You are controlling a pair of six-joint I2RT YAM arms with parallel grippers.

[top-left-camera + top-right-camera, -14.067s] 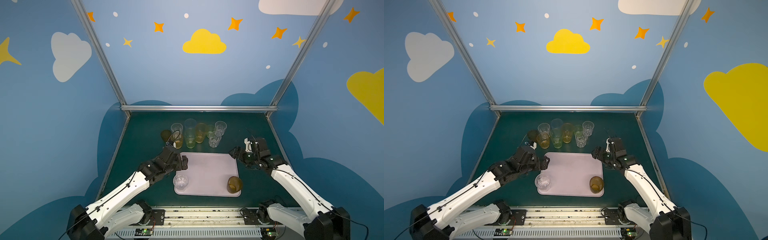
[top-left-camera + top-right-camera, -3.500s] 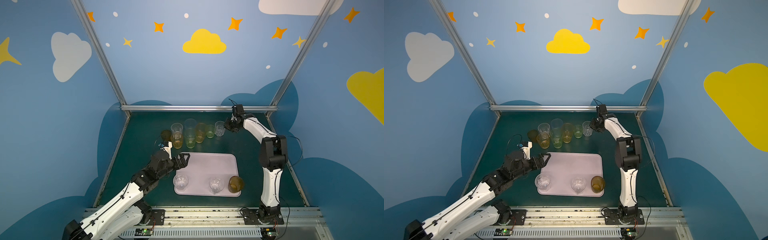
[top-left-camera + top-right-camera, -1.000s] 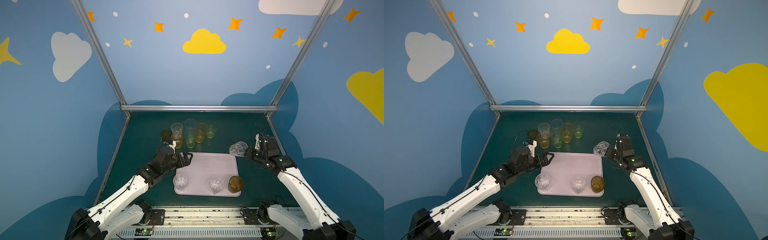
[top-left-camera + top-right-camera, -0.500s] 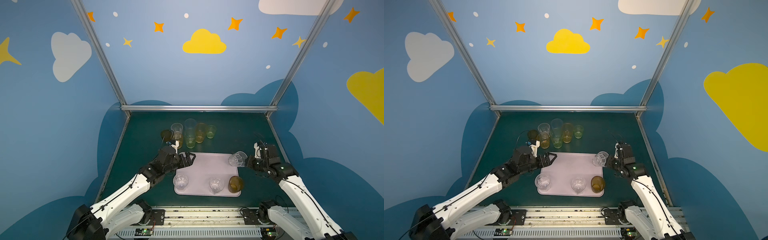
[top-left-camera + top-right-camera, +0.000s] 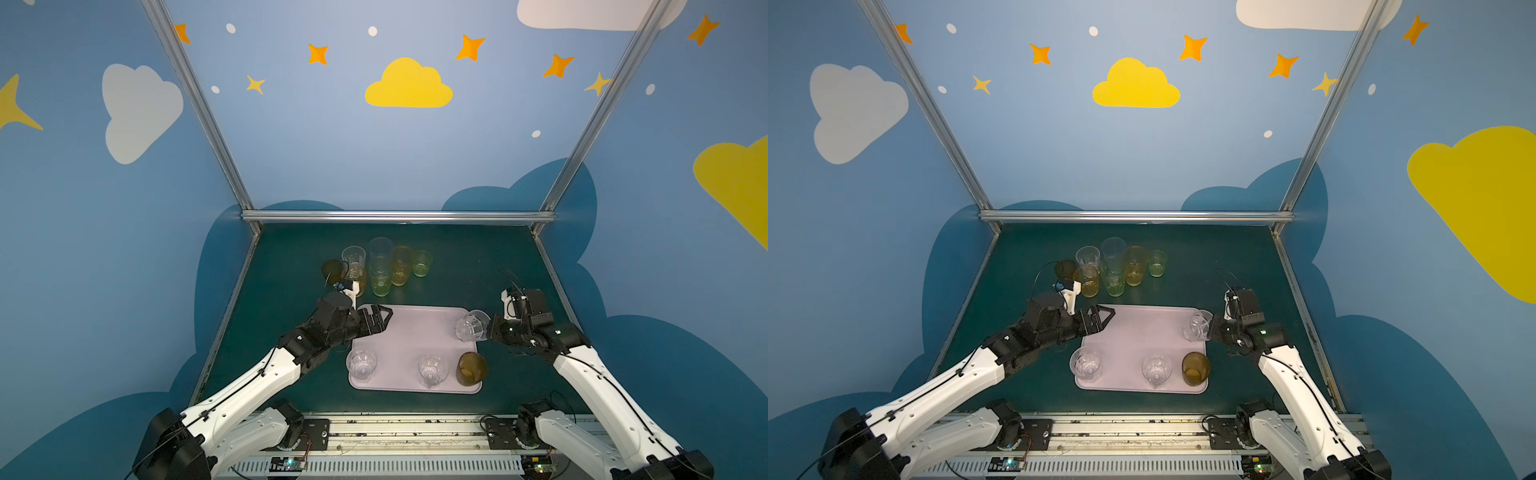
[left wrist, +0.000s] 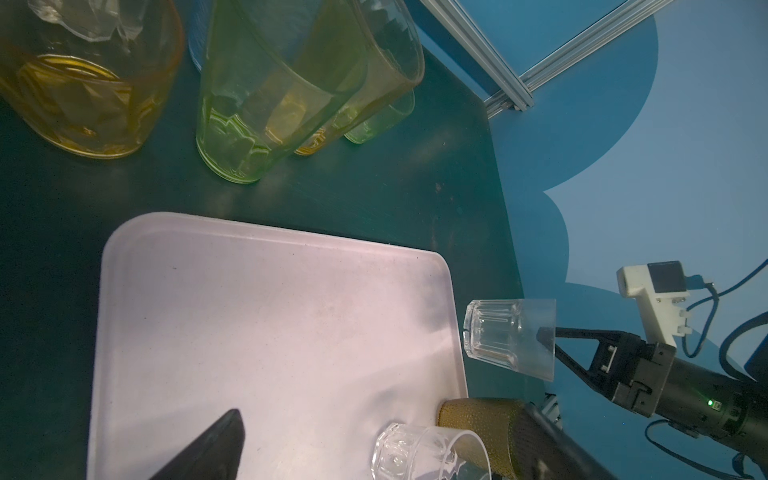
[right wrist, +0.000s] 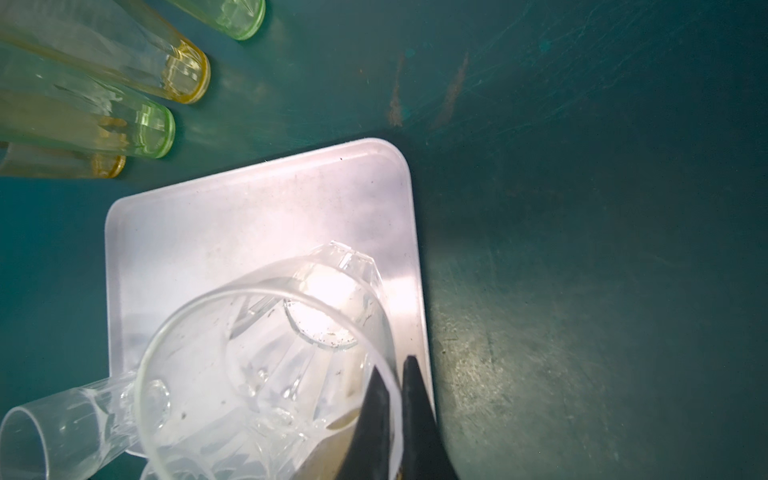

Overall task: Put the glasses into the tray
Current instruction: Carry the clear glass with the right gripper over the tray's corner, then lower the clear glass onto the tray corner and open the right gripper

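Sky-blue painted walls (image 5: 395, 158) close in three sides of the cell, scattered with orange four-point stars (image 5: 470, 47) and white spots. A flat yellow cloud (image 5: 408, 85) hangs high beyond the left gripper (image 5: 384, 319), and a white cloud (image 5: 137, 110) sits on the wall to its outer side. Darker blue cloud shapes (image 5: 519, 195) rise behind a horizontal aluminium rail (image 5: 395, 216), and slanted aluminium posts (image 5: 202, 112) mark the corners. The matte dark green bench (image 5: 457, 257) shows rust-coloured scuffs (image 7: 453, 91) beyond the right gripper (image 5: 487, 329). Light is soft and even.
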